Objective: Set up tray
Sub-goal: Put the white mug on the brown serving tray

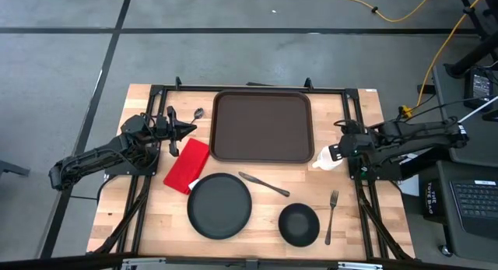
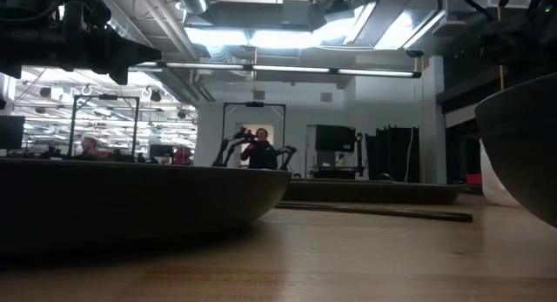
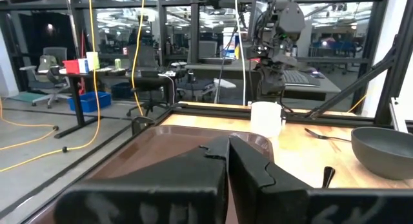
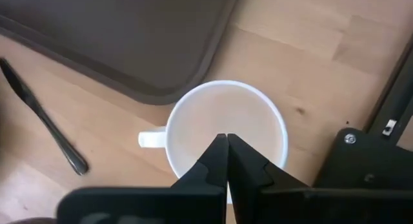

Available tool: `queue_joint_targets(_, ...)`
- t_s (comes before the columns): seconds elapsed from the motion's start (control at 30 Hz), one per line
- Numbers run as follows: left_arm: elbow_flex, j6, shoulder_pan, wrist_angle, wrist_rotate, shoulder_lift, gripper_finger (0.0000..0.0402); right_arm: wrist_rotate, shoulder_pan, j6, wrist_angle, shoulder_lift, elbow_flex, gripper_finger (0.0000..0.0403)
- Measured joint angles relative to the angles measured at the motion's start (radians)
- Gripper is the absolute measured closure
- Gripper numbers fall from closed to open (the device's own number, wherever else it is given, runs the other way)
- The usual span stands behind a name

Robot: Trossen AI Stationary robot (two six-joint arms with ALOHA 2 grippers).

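The dark brown tray (image 1: 262, 126) lies flat at the table's far middle, with nothing on it. My left gripper (image 1: 191, 130) is shut and level just off the tray's left edge, pointing toward the tray (image 3: 174, 146); its shut fingers (image 3: 227, 143) hold nothing. My right gripper (image 1: 331, 155) is shut and points steeply down over a white mug (image 4: 226, 130) that stands upright on the wood by the tray's near right corner. Its fingertips (image 4: 227, 139) sit over the mug's open mouth, and I see no touch.
A red folded napkin (image 1: 187, 165), a round black plate (image 1: 219, 206), a knife (image 1: 264, 184), a black bowl (image 1: 299, 224) and a fork (image 1: 331, 215) lie on the near half of the table. A spoon (image 1: 196, 114) lies by the left gripper.
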Motion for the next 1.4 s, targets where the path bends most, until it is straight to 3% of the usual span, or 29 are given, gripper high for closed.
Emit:
queue_joint_targets(0.3,0.000,0.000,0.000,0.000,0.000,0.000,0.0398,-0.025,0.000,-0.084,-0.008,0.072,0.000,0.0397)
queue_joint_targets(0.67,0.000,0.000,0.000,0.000,-0.002,0.000,0.0398,-0.013,-0.017,-0.071,-0.040,0.201,0.000,0.0397)
queue_joint_targets(1.1,0.000,0.000,0.000,0.000,-0.003,0.000,0.0398,0.000,-0.076,-0.059,-0.046,0.204,0.000,0.0397)
queue_joint_targets(1.4,0.000,0.000,0.000,0.000,-0.003,0.000,0.0398,0.031,-0.095,-0.137,-0.051,0.204,-0.001,0.0397)
